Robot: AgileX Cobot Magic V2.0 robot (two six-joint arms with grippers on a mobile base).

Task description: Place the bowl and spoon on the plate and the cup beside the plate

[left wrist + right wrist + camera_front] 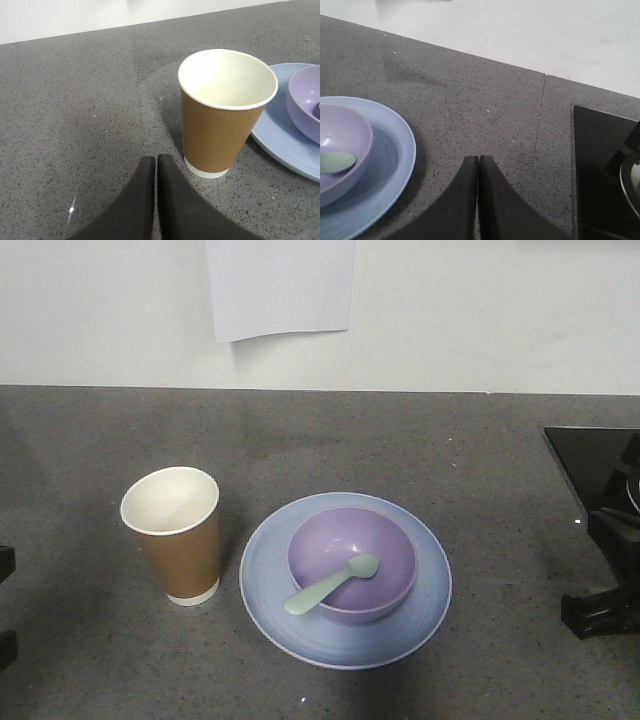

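Lavender bowl (pixel 352 562), mint spoon (pixel 331 585), blue-lilac plate (pixel 345 640), brown white-lined cup (pixel 178 535).

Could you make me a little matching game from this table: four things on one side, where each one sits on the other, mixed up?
Things:
1. spoon
2. bowl
3. cup
4. plate

Places:
A. upright on the counter, left of the plate in the front view
B. flat on the counter, under the bowl
C. resting inside the bowl, handle over its rim
D. on the middle of the plate

Pairs: 1-C, 2-D, 3-A, 4-B
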